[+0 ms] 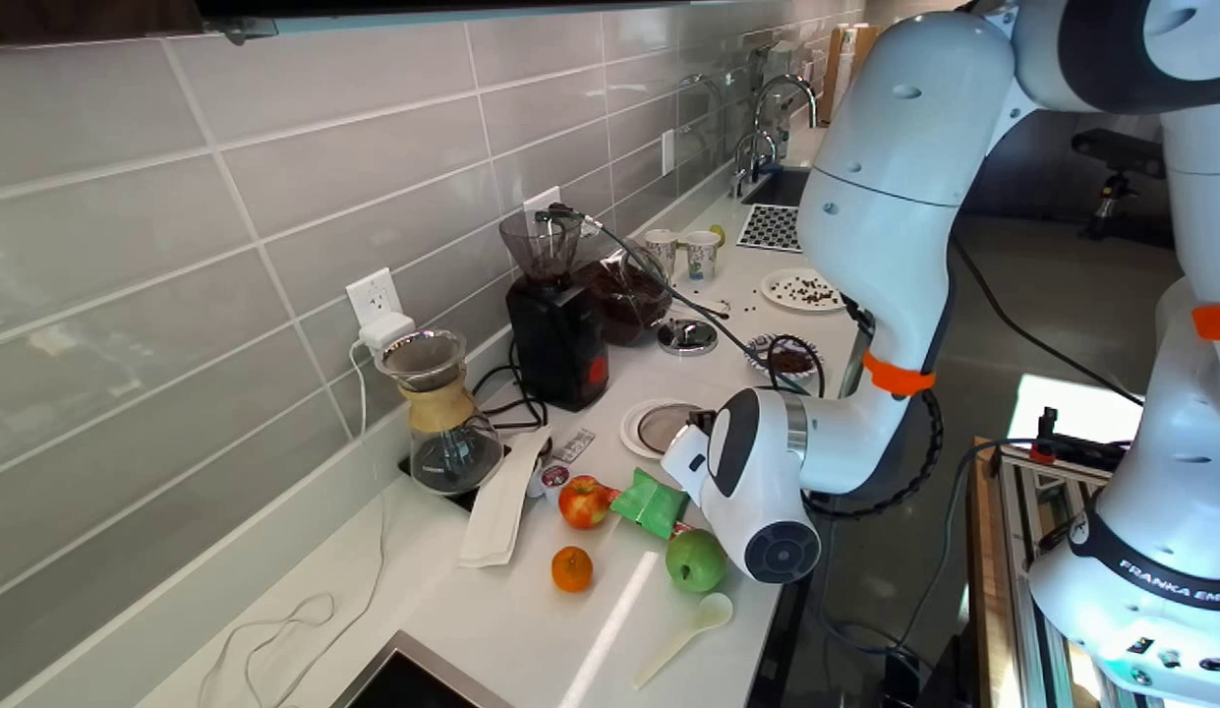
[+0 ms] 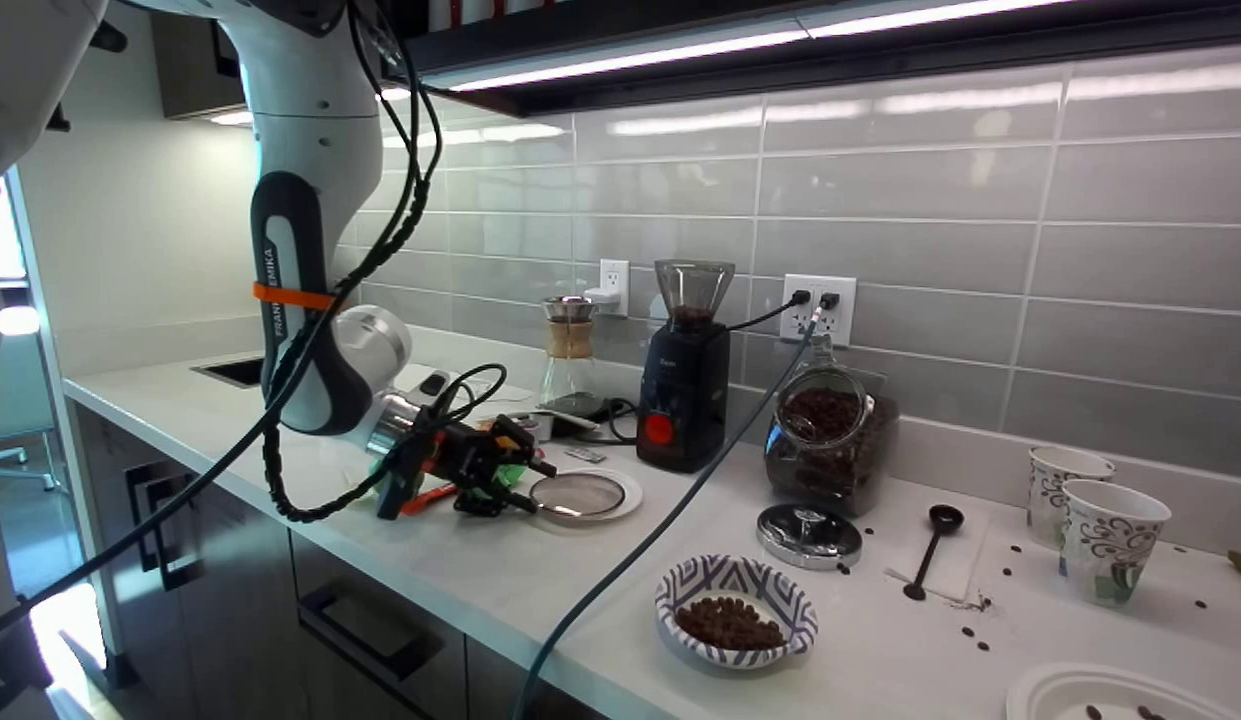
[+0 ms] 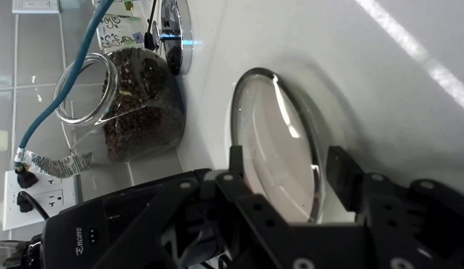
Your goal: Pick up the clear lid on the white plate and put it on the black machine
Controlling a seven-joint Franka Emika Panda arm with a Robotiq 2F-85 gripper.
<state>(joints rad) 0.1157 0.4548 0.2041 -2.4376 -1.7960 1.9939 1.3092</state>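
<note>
Black fingers [image 3: 342, 179] of my end effector [image 3: 286, 162] stand apart on either side of the clear lid [image 3: 274, 138], a gap showing at the right one in the wrist view. I should centre on the rim, ease inward evenly and squeeze lightly, as that slick edge may slip, then lift level toward the black coffee grinder [image 2: 684, 400]. The lid lies over the white plate [image 1: 628, 430], greyish and see-through, its dark rim catching highlights.
</note>
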